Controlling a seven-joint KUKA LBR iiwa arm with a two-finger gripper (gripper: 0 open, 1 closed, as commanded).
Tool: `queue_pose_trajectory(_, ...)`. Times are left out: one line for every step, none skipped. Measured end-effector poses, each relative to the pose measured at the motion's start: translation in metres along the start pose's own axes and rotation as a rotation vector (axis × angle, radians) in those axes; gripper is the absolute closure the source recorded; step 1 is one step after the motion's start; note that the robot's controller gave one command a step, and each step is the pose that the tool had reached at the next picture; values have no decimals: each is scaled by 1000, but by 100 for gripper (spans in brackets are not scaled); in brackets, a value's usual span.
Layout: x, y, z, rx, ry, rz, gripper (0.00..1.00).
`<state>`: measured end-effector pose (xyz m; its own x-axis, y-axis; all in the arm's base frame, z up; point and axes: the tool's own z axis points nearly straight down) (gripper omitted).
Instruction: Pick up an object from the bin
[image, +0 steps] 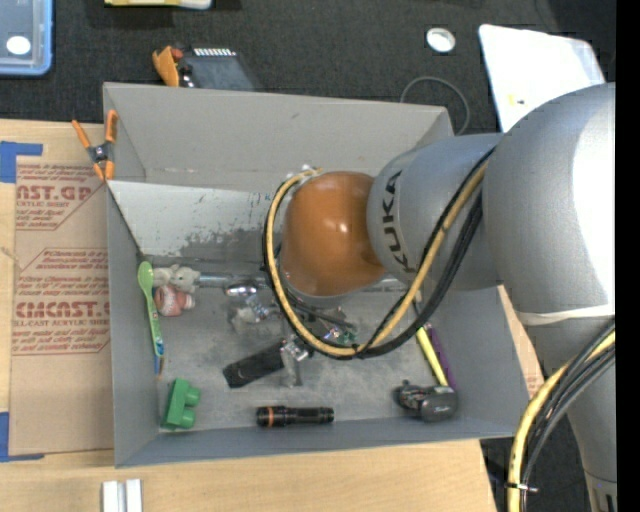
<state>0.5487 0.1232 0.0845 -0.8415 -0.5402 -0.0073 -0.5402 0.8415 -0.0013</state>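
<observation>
Grey bin (200, 130) has a green toothbrush (152, 312) at 9 o'clock, green block (182, 403) at 7, black cylinder (293, 415) at 6, dark tool (427, 400) at 4.

a flat black oblong piece (250, 368) lies tilted mid-floor in the bin (250, 130).

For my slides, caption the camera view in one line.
Gripper low in the grey bin beside a flat black object, with a green toothbrush, green block and black cylinder nearby.
</observation>
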Motion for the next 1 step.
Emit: queue_pose_trajectory(5, 4, 13, -4, 3, 13, 100)
